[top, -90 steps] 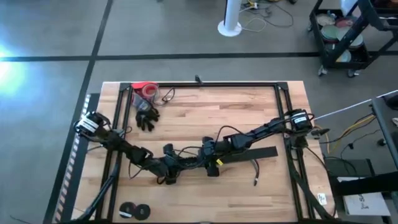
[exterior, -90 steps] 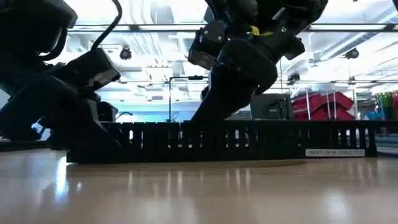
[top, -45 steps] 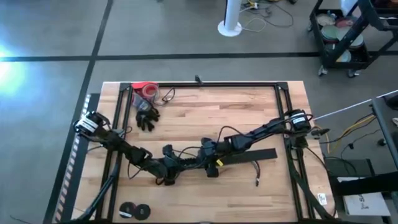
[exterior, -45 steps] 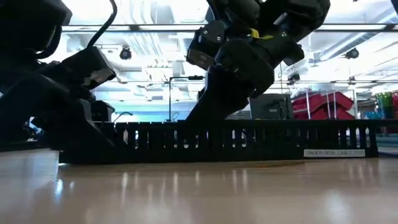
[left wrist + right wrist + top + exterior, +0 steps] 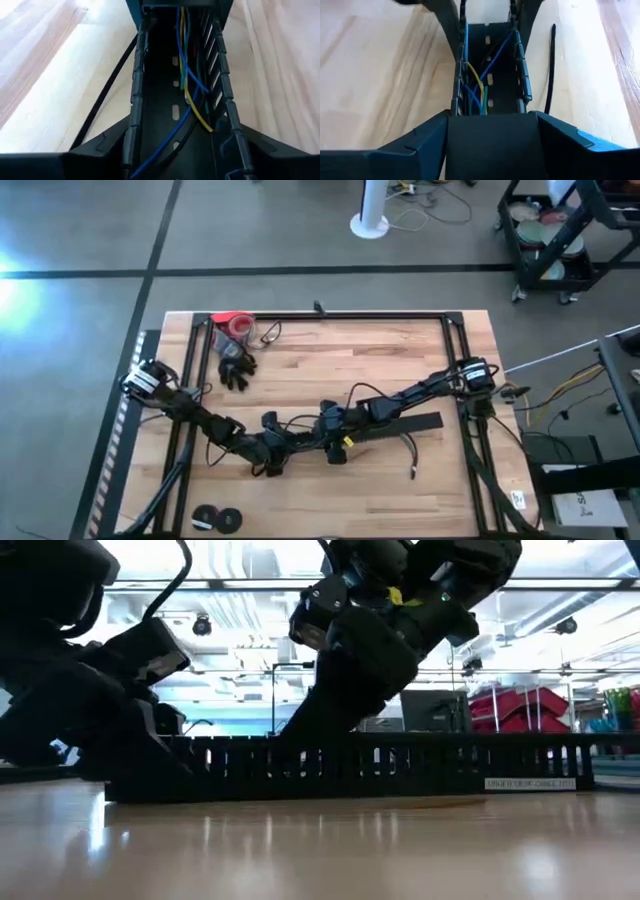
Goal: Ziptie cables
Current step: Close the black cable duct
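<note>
The left pincer [image 5: 272, 460] and right pincer [image 5: 333, 446] are placed at a slotted black tray [image 5: 400, 765] near the surface's [image 5: 330, 365] middle; their finger state cannot be told. The cables [image 5: 187, 85] are laid inside the tray.

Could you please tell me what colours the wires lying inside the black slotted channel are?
Blue, yellow and green wires, seen best in the left wrist view.

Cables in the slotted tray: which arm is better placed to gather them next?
Hard to call, slightly the right. Both grippers straddle the tray; the right gripper sits mid-tray over the cables, the left gripper at the tray's end.
</note>
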Action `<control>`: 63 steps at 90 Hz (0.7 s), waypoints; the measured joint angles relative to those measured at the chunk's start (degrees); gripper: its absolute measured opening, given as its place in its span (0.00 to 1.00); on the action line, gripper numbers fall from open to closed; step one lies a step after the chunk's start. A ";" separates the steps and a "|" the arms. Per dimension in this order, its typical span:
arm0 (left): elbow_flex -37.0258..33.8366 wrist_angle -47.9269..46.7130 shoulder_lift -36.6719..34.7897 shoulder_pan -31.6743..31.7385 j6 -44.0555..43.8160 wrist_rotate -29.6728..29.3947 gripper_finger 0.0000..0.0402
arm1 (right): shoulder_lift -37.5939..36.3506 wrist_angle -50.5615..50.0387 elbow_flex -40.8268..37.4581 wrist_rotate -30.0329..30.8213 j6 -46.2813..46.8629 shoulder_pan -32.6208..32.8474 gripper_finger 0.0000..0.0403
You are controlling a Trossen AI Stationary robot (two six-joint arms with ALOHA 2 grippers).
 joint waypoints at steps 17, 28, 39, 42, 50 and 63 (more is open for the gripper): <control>-0.04 -0.12 0.00 0.04 -0.03 -0.75 0.56 | -0.08 -0.58 1.06 1.76 0.64 0.04 0.65; -0.04 -0.03 0.00 0.04 0.03 -0.45 0.56 | -0.19 -2.07 1.19 1.82 0.17 0.04 0.62; -0.04 0.04 0.00 0.04 0.09 -0.39 0.56 | 0.03 -2.24 1.19 2.46 0.15 0.04 0.58; 0.00 0.00 0.00 0.04 0.13 -0.39 0.56 | 0.03 -2.36 1.19 2.91 0.11 0.07 0.57; 0.21 -0.21 0.00 0.04 0.22 -0.39 0.57 | 0.05 -2.55 1.19 3.78 -0.09 0.12 0.56; 0.33 -0.31 0.00 0.04 0.24 -0.39 0.56 | 0.03 -2.81 1.19 4.12 -0.15 0.13 0.56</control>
